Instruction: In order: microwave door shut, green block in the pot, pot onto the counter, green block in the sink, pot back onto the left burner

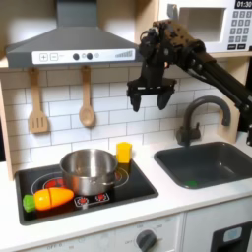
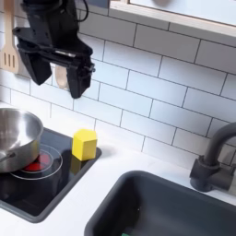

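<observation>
In both exterior views my gripper (image 1: 153,101) (image 2: 57,83) hangs open and empty in mid-air before the tiled wall. It is above and to the right of the pot in the first exterior view. The steel pot (image 1: 90,169) (image 2: 13,138) sits in the middle of the black cooktop. The microwave door (image 1: 204,24) at the top right looks flush with its keypad, and my arm crosses its handle side. The dark sink (image 1: 212,164) (image 2: 171,207) lies to the right, set in the white counter (image 1: 169,203) (image 2: 103,182). The green block lies in the sink.
A yellow block (image 1: 123,152) (image 2: 85,144) stands on the cooktop's back right corner beside the pot. An orange carrot toy (image 1: 49,199) lies at the cooktop's front left. The arched faucet (image 1: 194,118) (image 2: 214,161) rises behind the sink. Wooden utensils (image 1: 87,103) hang on the wall.
</observation>
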{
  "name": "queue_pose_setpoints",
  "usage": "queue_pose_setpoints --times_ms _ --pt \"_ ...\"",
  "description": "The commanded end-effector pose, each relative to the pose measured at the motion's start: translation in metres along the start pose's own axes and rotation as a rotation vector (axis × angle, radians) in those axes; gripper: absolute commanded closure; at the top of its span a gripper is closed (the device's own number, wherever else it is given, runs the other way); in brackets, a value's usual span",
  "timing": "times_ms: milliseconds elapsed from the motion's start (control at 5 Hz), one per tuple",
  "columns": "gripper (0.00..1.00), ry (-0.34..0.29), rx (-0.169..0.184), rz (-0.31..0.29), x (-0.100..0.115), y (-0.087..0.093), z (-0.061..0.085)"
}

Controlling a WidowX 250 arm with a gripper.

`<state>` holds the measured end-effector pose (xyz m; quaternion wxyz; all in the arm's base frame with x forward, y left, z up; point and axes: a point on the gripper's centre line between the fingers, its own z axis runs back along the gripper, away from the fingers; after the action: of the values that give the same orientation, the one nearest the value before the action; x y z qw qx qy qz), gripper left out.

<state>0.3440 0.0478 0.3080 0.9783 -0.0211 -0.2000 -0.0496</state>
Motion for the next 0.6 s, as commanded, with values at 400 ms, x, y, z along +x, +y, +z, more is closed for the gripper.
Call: queue_pose_setpoints --times_ms 400 --pt "0.0 -0.144 -0.09 -0.075 0.026 -0.026 0.028"
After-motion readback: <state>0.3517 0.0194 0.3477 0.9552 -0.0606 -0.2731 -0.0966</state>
